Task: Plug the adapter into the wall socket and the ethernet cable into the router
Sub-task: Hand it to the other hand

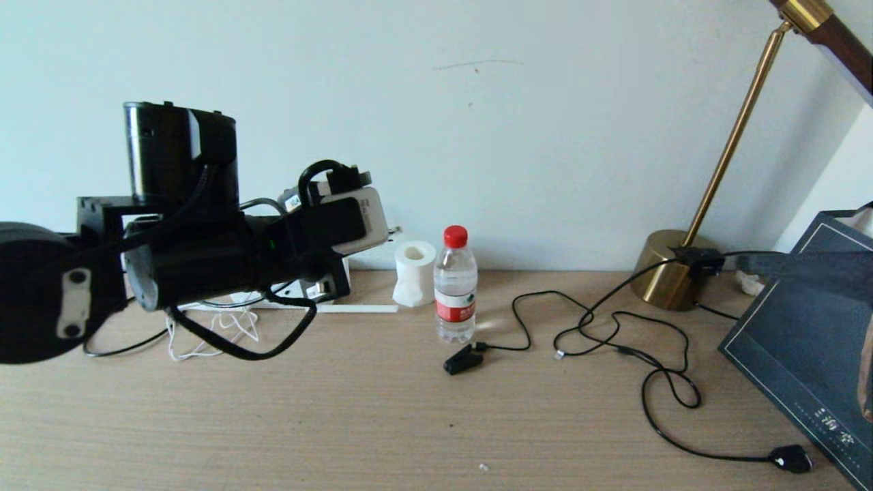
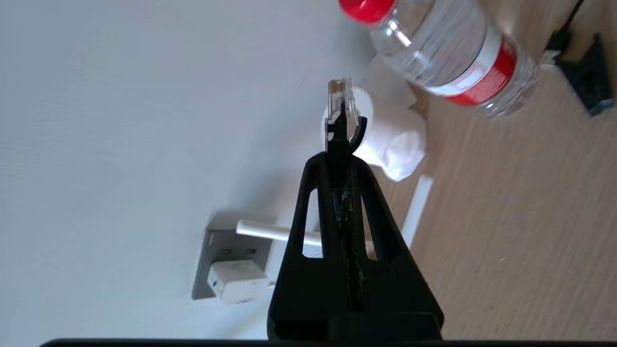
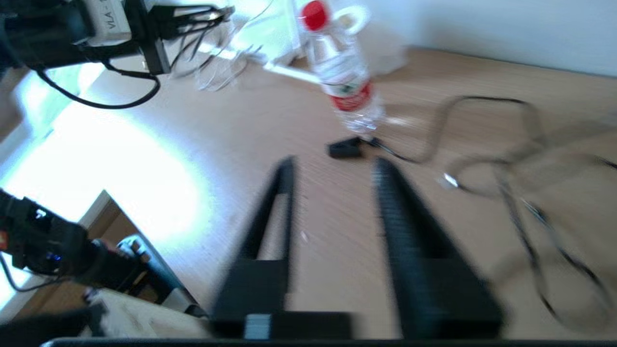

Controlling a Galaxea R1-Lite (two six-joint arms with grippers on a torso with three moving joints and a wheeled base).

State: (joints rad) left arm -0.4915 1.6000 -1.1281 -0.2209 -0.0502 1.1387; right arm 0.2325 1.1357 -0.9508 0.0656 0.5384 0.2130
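My left gripper [image 2: 337, 156] is shut on the ethernet cable [image 2: 340, 96]. Its black boot sits between the fingers and its clear plug tip sticks out past them, up in the air near the wall. The white adapter [image 2: 237, 282] sits plugged into the grey wall socket [image 2: 217, 241]. Of the router I see only white stick antennas [image 2: 270, 231]; in the head view my left arm [image 1: 191, 252] hides its body, and one antenna [image 1: 354, 308] lies on the table. My right gripper [image 3: 332, 166] hangs open and empty over the table, short of a black clip-like plug [image 3: 344, 148].
A water bottle [image 1: 455, 286] and a white tissue roll [image 1: 415, 273] stand beside the router. The black clip plug [image 1: 464, 359] and looping black cords [image 1: 655, 368] lie mid-table. A brass lamp [image 1: 672, 273] and a dark box [image 1: 805, 341] stand at the right.
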